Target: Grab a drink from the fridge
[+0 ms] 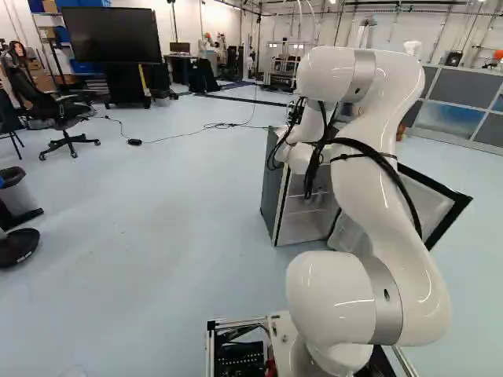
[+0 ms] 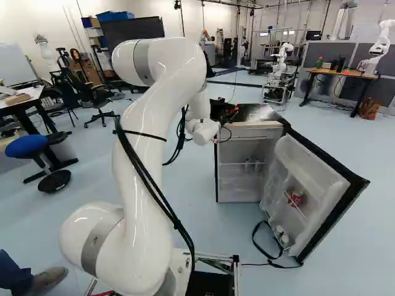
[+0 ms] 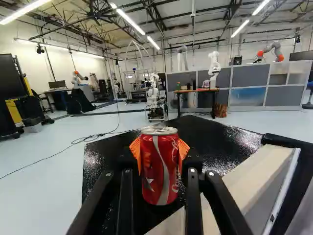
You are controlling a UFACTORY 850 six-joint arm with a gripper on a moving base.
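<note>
The claw grips the red can — upright — between both orange pads.

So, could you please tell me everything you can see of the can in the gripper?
The can is red and cylindrical, metal by its look, with a bare silvery rim and top, a curving white band and pale lettering down its side. It stands about upright between the orange pads of the gripper, which press it from two sides. Behind and around it shows the fridge's black top; whether its base touches that surface, or whether it is sealed, I cannot tell.
</note>
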